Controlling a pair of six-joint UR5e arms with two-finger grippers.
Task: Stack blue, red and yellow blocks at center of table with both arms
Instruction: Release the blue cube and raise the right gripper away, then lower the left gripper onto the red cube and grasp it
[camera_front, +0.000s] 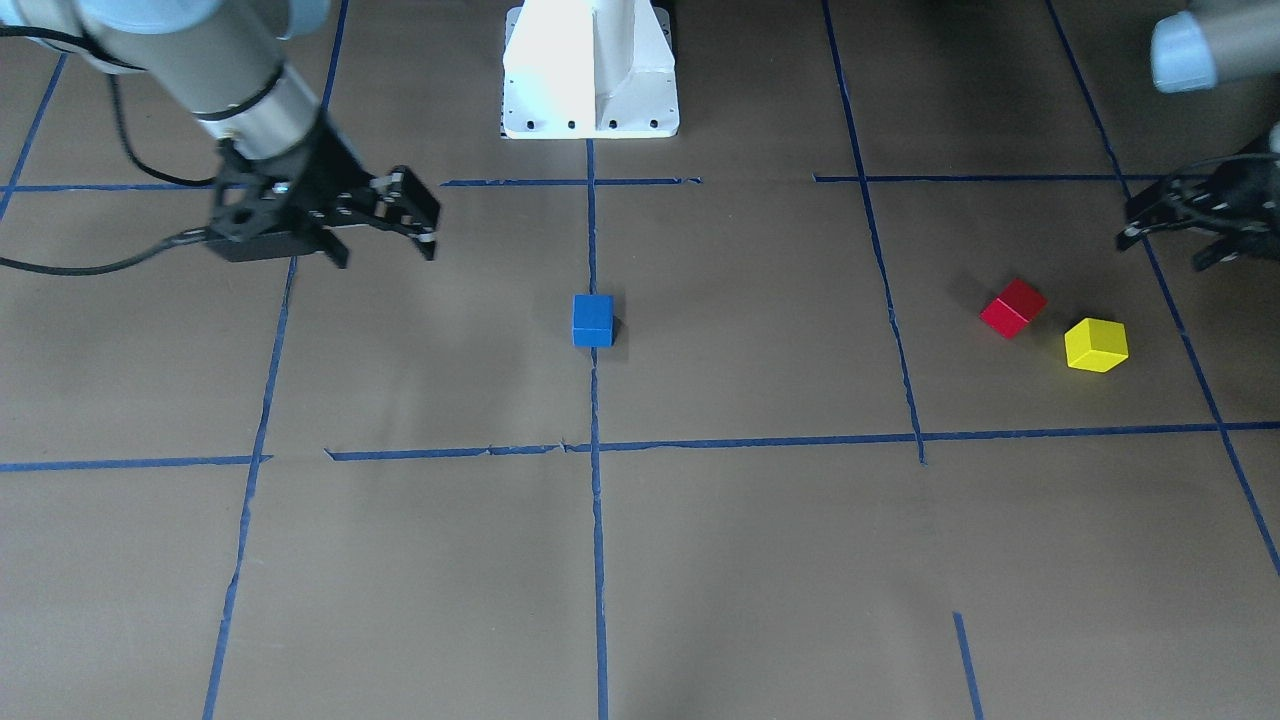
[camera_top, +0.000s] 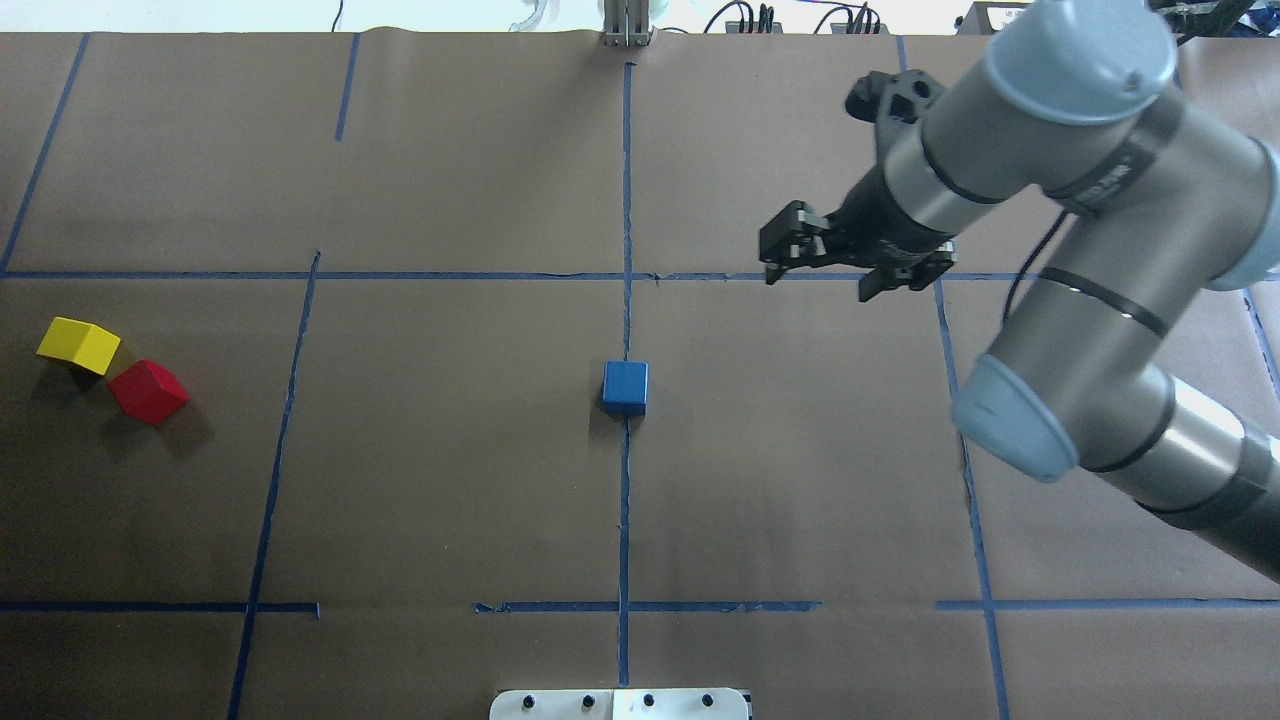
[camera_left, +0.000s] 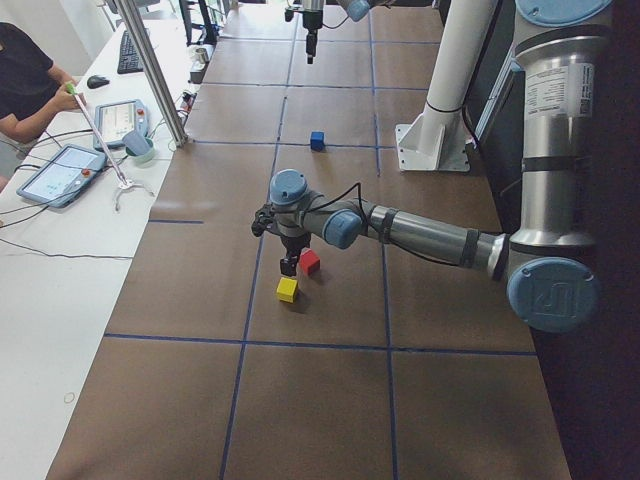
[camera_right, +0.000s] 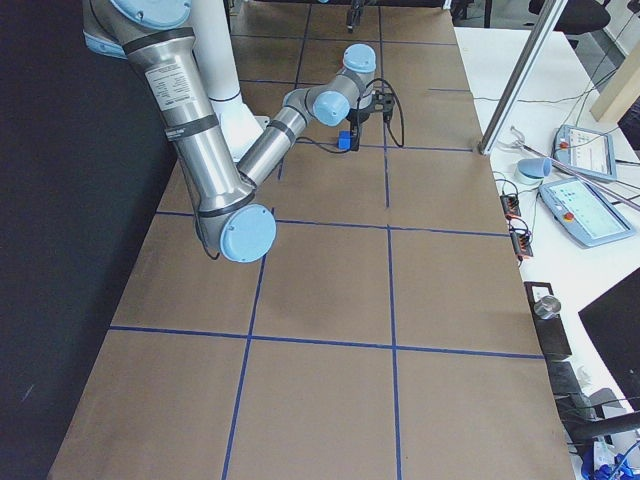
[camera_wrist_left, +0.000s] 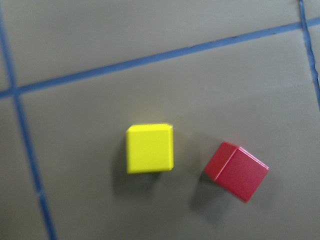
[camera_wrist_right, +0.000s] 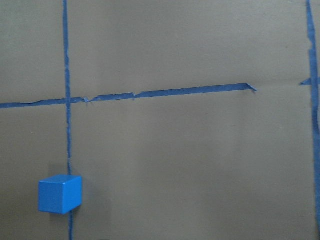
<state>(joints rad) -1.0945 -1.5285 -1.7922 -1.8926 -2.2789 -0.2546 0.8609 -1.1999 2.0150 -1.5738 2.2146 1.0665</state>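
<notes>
The right arm (camera_top: 1080, 330) looms nearest the overhead camera. From the left: yellow block (camera_top: 78, 343) and red block (camera_top: 147, 390), just beside each other and unstacked, the left gripper (camera_front: 1165, 248) seemingly open near them; blue block (camera_top: 625, 386) alone at centre; right gripper (camera_top: 818, 280) open, empty. Two placements remain.

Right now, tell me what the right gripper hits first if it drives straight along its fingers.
Probably bare table: the right gripper points down, and the blue block sits off to the side in its wrist view.
</notes>
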